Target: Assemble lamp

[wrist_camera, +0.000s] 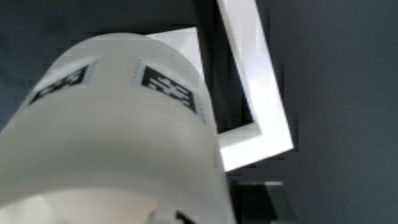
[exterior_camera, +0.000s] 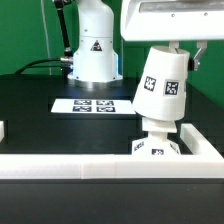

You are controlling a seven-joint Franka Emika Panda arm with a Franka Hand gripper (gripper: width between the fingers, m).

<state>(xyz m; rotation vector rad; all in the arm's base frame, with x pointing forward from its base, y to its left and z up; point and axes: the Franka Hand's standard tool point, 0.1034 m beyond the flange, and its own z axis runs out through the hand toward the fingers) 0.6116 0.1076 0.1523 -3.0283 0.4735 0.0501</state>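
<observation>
Claw [exterior_camera: 170, 50] pinching the white shade [exterior_camera: 163, 88] at its twelve-o'clock end, over the bulb [exterior_camera: 152, 147]: likely light, rigid, slippery plastic.

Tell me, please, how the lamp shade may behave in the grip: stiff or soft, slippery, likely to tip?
The lamp shade looks like rigid, smooth white plastic, so probably stiff and somewhat slippery. Its tapering walls could let fingers slide. It hangs tilted above the bulb, so it might settle crooked if released.
</observation>
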